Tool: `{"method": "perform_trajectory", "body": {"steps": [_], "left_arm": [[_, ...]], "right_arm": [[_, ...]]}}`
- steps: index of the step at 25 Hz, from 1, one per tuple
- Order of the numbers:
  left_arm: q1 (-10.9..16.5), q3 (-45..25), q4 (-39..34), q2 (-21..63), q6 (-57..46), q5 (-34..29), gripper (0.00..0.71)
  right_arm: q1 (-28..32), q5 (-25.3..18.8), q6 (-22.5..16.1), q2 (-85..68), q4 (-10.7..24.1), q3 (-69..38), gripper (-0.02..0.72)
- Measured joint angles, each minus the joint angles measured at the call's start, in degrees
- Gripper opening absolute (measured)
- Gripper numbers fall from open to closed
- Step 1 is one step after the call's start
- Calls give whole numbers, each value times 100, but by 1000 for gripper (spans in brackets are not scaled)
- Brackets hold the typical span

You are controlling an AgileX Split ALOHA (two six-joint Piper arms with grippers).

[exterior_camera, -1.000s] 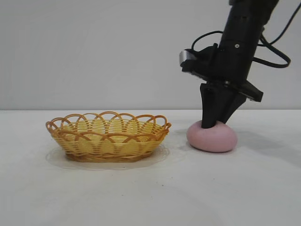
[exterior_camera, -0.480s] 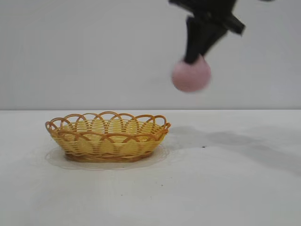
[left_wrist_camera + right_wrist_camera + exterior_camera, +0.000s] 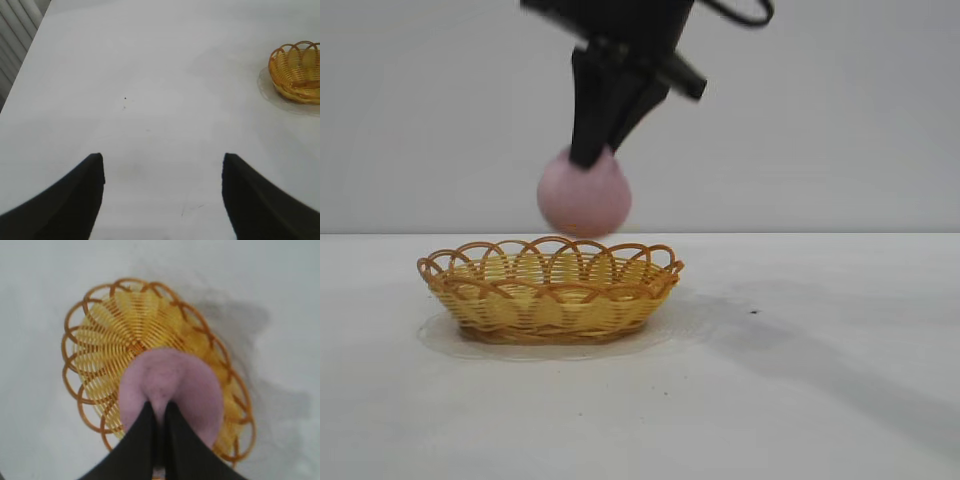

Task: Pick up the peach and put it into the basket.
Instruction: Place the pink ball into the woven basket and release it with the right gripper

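One arm works: the right gripper [image 3: 590, 160] pinches the peach [image 3: 584, 195] by its soft top, hanging it above the basket [image 3: 550, 292], right of centre, for a drop. Left gripper [image 3: 162, 192] idles spread, well apart.

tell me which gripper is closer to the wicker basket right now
Right. The right gripper hangs just above the wicker basket, shut on the peach. The left gripper is open, well off to the side over bare table.
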State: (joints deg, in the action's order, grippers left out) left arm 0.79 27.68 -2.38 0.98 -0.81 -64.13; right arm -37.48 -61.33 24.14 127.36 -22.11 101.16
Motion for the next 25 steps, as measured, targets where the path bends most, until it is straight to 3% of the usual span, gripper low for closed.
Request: {"method": "perform_trajectory", "body": {"steps": [1, 2, 6, 8, 13, 15, 20, 25], "left_arm": [[0, 0, 0, 0, 0, 0, 441], [0, 0, 0, 0, 0, 0, 441], [0, 0, 0, 0, 0, 0, 441], [0, 0, 0, 0, 0, 0, 441], [0, 0, 0, 0, 0, 0, 441], [0, 0, 0, 0, 2, 0, 441], [0, 0, 0, 0, 2, 0, 441], [0, 0, 0, 0, 2, 0, 441]], "right_arm": [[0, 13, -24, -5, -12, 0, 57], [0, 21, -61, 3, -12, 0, 57], [0, 60, -209, 3, -36, 0, 270], [0, 54, -255, -36, -36, 0, 340], [162, 229, -556, -584, 4, 13, 355], [375, 355, -757, -780, 260, 61, 355], [1512, 337, -1500, -858, 1241, 62, 355], [2742, 410, -1938, -640, 1452, 62, 355]]}}
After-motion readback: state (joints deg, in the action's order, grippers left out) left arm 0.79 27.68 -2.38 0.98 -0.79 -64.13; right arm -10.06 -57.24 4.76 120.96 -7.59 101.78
